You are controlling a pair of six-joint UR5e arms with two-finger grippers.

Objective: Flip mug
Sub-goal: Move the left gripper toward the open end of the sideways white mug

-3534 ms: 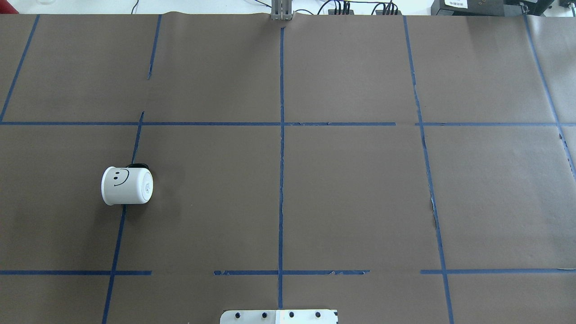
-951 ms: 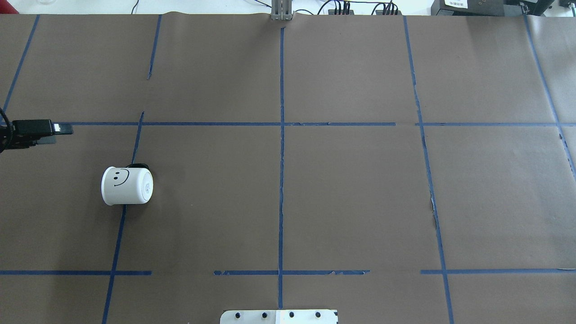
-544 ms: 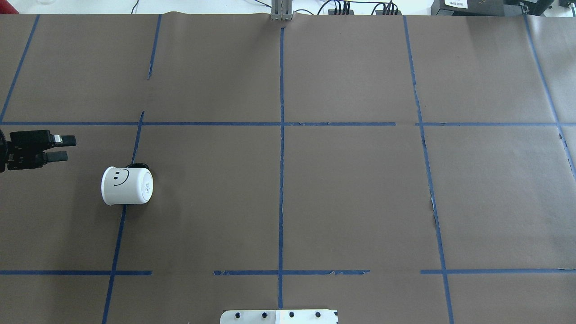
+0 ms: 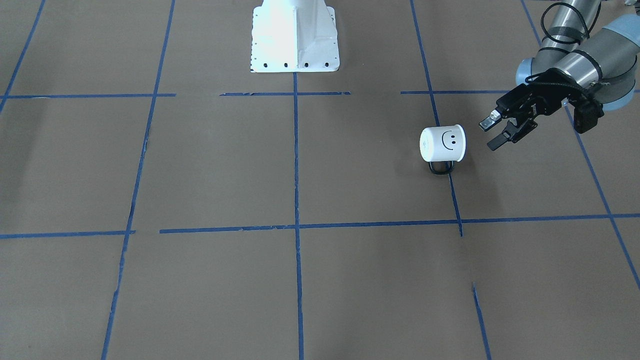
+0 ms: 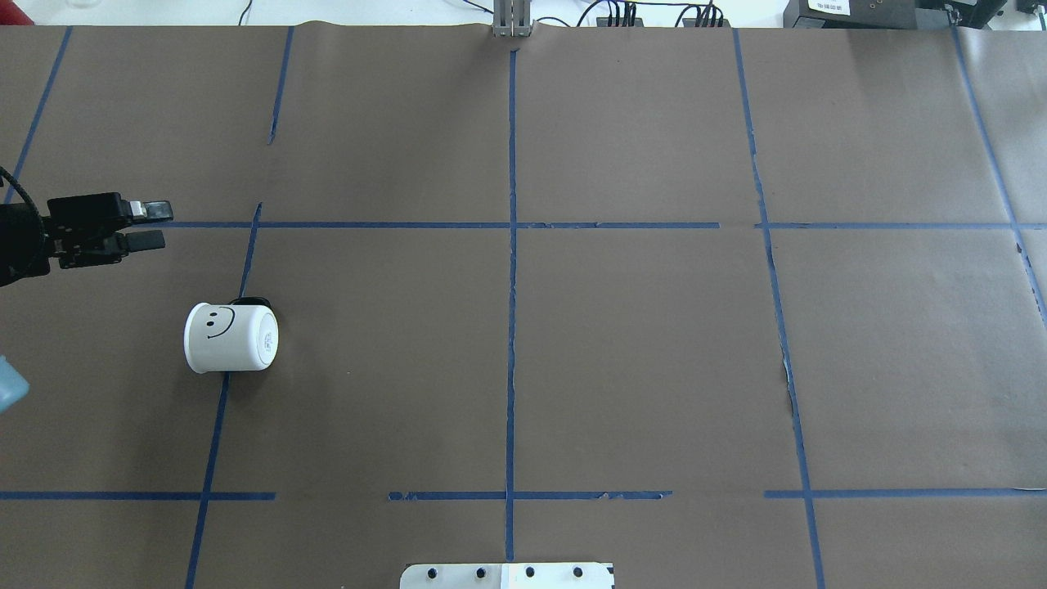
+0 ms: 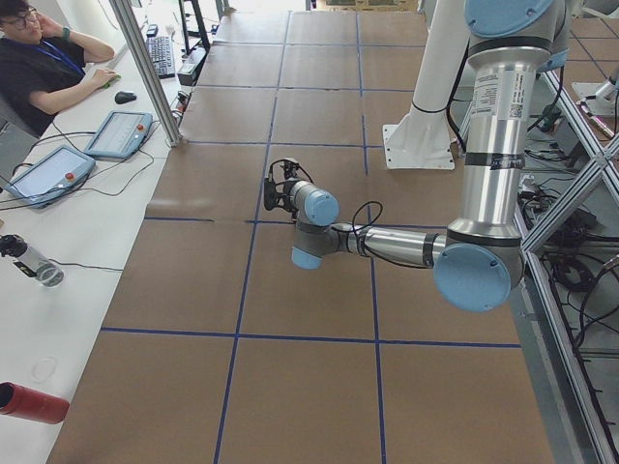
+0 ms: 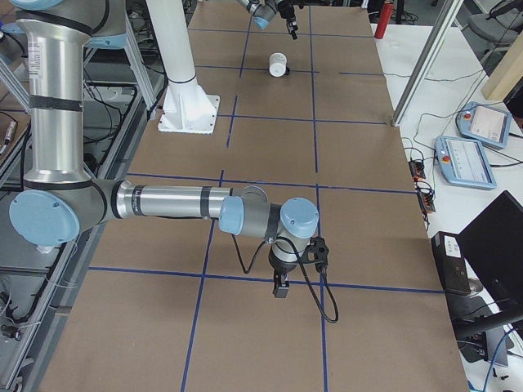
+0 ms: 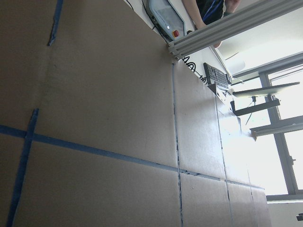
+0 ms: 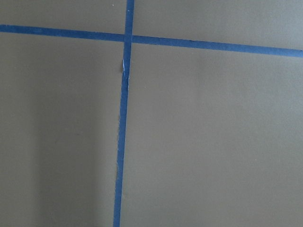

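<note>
On the robot's left half of the brown worktop (image 5: 654, 343), the mug (image 5: 231, 337) is lying on its side across a blue tape line (image 5: 214, 433). Its smiley face is pointing upward, its thin black handle (image 4: 441, 168) is sticking out toward the operators' side, and its flat end with small print is facing the worktop's middle. Beyond its other end, the left gripper (image 5: 162, 226) is hovering above the worktop, near the mug but not touching it. Its jaws are standing apart with nothing between them, and the fingers are pointing toward the middle. Far from the mug, the right gripper (image 7: 280, 287) is pointing down over the worktop; whether its jaws are released or clenched cannot be told.
</note>
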